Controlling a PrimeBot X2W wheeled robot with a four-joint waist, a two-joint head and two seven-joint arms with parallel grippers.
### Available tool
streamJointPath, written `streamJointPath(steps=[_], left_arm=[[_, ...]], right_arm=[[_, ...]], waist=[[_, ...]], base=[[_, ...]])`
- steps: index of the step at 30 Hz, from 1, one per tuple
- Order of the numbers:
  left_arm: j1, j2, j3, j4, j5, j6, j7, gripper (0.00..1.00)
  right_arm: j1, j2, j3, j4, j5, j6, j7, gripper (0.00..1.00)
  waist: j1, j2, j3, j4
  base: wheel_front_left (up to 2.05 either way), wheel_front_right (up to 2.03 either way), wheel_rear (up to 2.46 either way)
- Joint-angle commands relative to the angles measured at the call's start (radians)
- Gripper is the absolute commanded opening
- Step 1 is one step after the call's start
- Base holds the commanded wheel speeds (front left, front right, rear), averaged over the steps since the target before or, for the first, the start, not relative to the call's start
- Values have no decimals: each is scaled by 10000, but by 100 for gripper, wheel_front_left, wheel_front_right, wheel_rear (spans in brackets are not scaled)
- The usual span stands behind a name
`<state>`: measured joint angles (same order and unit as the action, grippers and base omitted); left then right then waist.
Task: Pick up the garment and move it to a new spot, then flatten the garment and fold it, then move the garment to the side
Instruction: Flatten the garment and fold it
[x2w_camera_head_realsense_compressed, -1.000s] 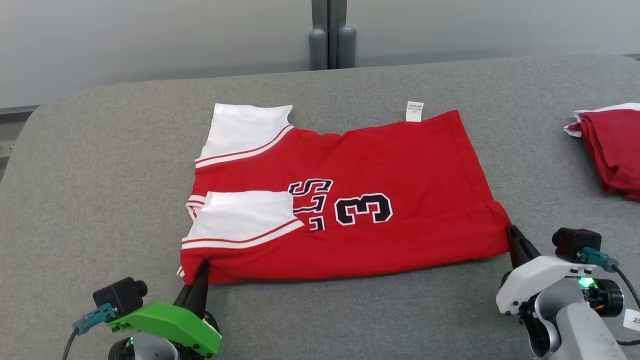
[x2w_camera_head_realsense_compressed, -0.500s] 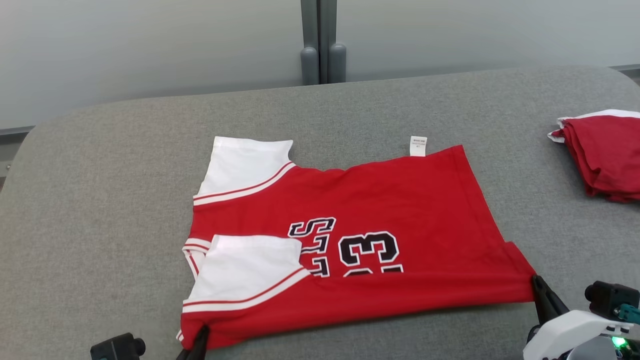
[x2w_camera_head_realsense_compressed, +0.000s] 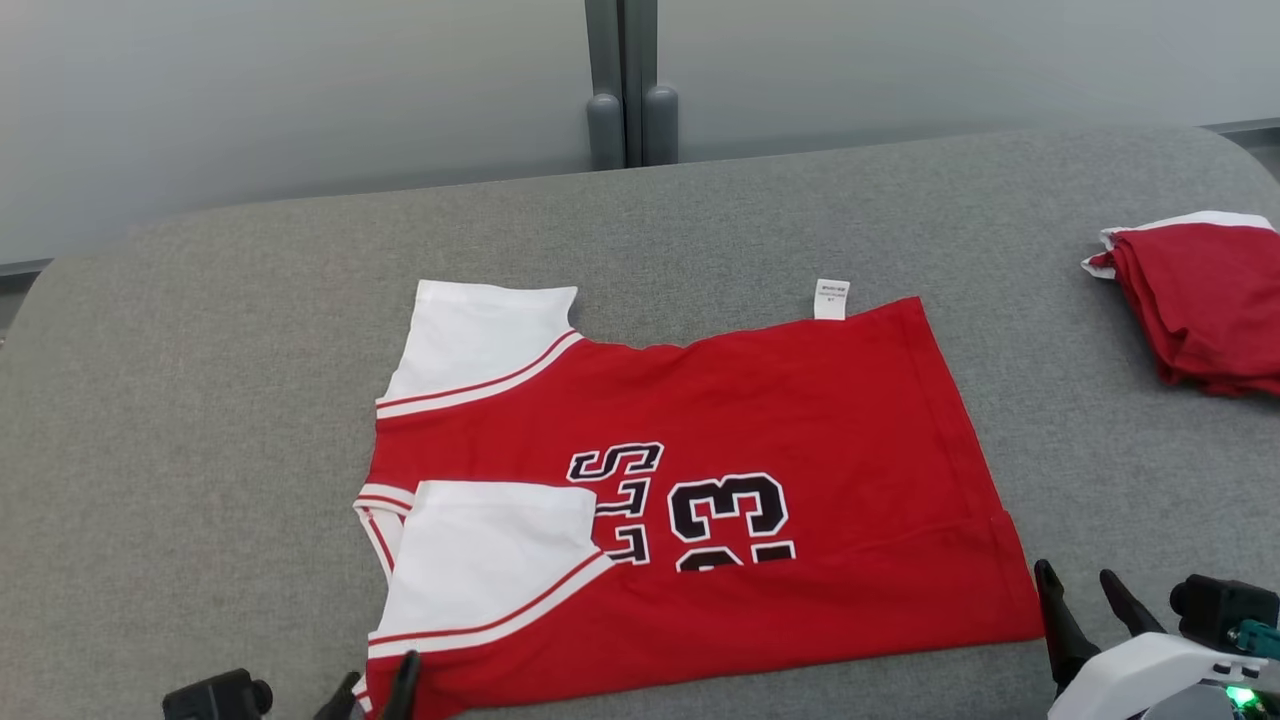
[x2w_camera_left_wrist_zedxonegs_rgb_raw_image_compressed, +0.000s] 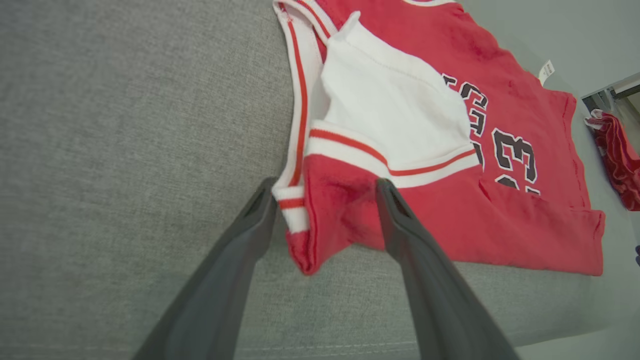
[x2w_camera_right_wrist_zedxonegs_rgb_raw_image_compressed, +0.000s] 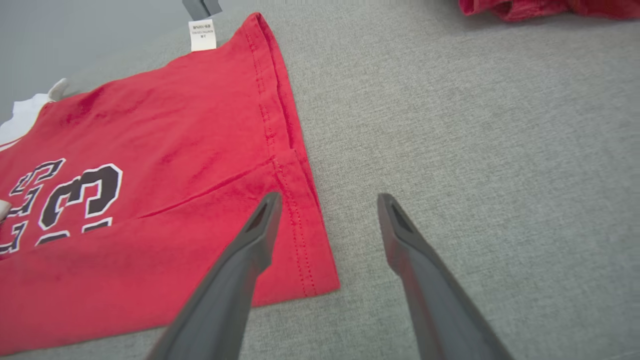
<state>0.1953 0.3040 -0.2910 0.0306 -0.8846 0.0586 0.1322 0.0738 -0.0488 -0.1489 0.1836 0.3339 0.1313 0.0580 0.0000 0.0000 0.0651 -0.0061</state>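
A red jersey with white sleeves and black "23" print lies flat on the grey padded table, its near strip folded over the lower print. My left gripper is open at the jersey's near left corner. In the left wrist view that gripper straddles the red corner, one finger on each side. My right gripper is open just beside the near right corner. In the right wrist view one finger of the gripper hangs over the jersey hem, the other over bare table.
A pile of folded red garments sits at the table's right edge, also seen as the red pile in the left wrist view. A grey post stands against the wall behind. Bare grey surface lies left of and behind the jersey.
Both grippers were shut on the jersey's near corners and have now opened and let go. The right gripper has drawn slightly off the corner. The head camera has shifted.
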Motion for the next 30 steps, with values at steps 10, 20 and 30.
streamJointPath(steps=[10,20,30], left_arm=[[-2276,1675,223,-1214,1227,-84,824,100],[-7571,2736,-419,-109,2085,-1341,2758,100],[-10362,2995,-1671,2753,1948,-1883,3791,100]], right_arm=[[-1144,-35,10,-727,-823,-13,130,100],[-3288,-38,1149,-814,-1518,-13,349,100],[-4950,-34,2002,-581,-1725,-13,157,100]], waist=[[0,0,435,-38],[0,0,1971,-652],[0,0,3721,-1652]], base=[[0,0,0],[0,0,0],[0,0,0]])
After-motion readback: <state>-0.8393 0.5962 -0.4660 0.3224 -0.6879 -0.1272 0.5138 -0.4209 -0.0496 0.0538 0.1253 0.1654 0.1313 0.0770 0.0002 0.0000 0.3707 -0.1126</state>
